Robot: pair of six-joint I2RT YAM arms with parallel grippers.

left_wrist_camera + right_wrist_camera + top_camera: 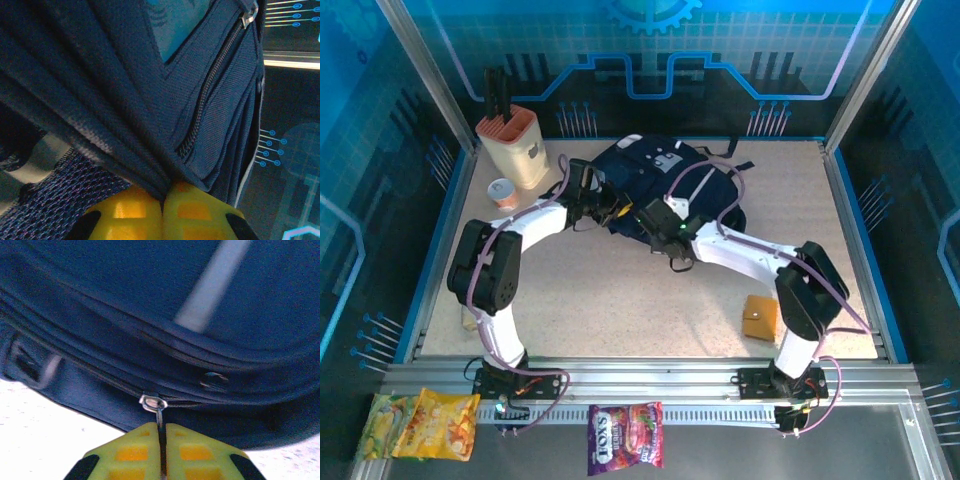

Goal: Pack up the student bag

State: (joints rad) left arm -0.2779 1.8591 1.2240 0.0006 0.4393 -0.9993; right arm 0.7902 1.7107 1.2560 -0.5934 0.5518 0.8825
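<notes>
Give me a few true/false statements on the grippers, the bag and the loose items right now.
1. The left gripper is shut on a fold of the student bag fabric. True.
2. The right gripper hangs open, holding nothing. False: it is shut on the zipper pull of the bag.
3. The tan pouch lies on the table beside the right arm. True.
4. The purple snack packet is inside the bag. False: it lies on the metal ledge at the near edge.
5. The beige holder stands at the table's far right corner. False: it stands at the far left corner.
</notes>
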